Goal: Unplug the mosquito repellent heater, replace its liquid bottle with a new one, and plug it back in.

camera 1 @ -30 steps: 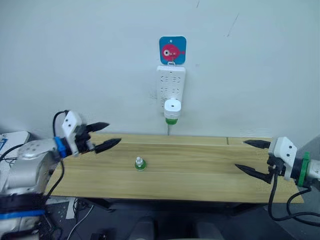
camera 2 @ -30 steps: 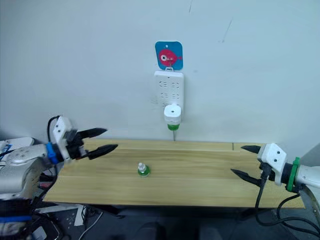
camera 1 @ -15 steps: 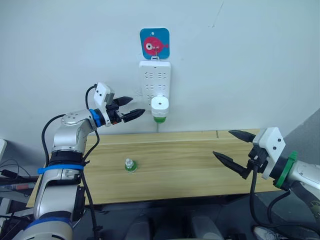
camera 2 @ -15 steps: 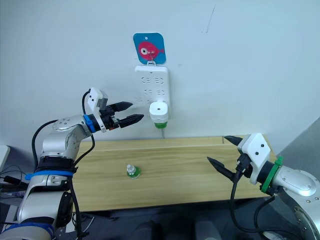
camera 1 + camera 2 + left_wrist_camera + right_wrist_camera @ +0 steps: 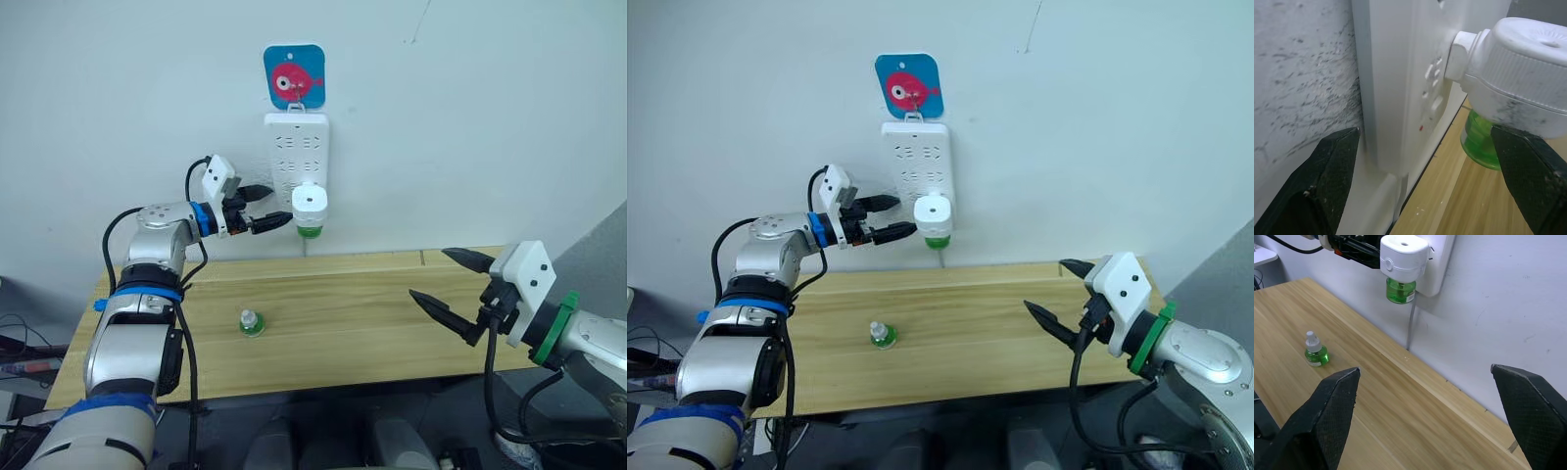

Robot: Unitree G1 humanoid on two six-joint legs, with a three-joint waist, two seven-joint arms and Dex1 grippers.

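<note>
heater: the mosquito repellent heater [image 5: 310,201] is plugged into the lower part of the white power strip [image 5: 296,147] on the far wall, above the far edge of the wooden table [image 5: 372,323].
installed bottle: its liquid bottle [image 5: 310,231], bright green, hangs from the underside of the heater, clear of the table.
replacement bottle: the new one [image 5: 251,321], pale green with a white top, stands upright on the table, left of centre, well apart from both grippers.
left gripper: the left gripper [image 5: 276,208] is raised to the wall, its tips just left of the heater. jaws open; in the left wrist view one finger [image 5: 1327,176] lies against the wall beside the strip and the other lies on the heater's side, with strip edge and heater between them. contact with the heater cannot be confirmed.
right gripper: the right gripper [image 5: 451,279] is over the right end of the table, well apart from the heater. jaws open wide, holding nothing.
wall marker: a blue tag with a red fish [image 5: 294,78] hangs directly above the strip.
</note>
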